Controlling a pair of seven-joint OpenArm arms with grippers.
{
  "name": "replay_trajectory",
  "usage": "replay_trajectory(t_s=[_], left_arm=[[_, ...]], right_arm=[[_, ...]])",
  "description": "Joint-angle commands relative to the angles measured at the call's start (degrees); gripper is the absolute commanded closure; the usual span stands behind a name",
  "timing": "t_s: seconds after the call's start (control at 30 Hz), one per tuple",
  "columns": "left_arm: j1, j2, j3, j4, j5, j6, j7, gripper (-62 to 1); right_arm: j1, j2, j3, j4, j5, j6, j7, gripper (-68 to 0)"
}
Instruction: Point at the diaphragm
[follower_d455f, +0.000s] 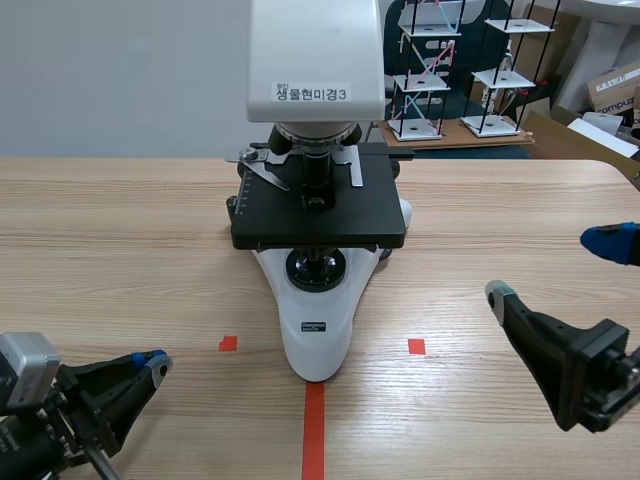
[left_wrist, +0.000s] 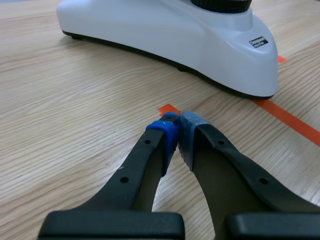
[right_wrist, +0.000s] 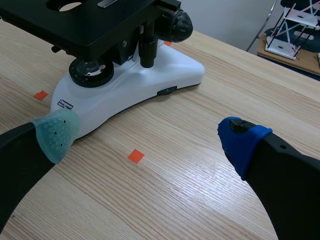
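Lining up on the diaphragm (follower_d455f: 316, 266), the dark round part under the microscope stage (follower_d455f: 320, 215)

My left claw (follower_d455f: 150, 362) is hovering pressed together, with the diaphragm lying ahead and rightward. My right claw (follower_d455f: 548, 267) is hanging spread, with it lying ahead and leftward. Both are sitting similarly near.

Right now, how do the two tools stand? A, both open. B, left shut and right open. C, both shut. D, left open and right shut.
B: the left tool has its pads pressed together on nothing, short of the microscope, while the right tool has its fingers spread wide apart.
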Motion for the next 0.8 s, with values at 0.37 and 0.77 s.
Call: replay_trajectory(t_s=[0.37, 0.77], left_arm=[[-10.1, 8.8, 9.5, -8.3, -0.4, 4.6, -12.9, -1.7], [-12.2, 10.6, 9.5, -8.3, -0.4, 5.0, -14.5, -1.7]], right_arm=[[0.7, 0.3, 0.0, 0.5, 0.9, -0.2, 1.3, -60.8], [0.7, 0.3, 0.0, 0.5, 0.9, -0.2, 1.3, -60.8]])
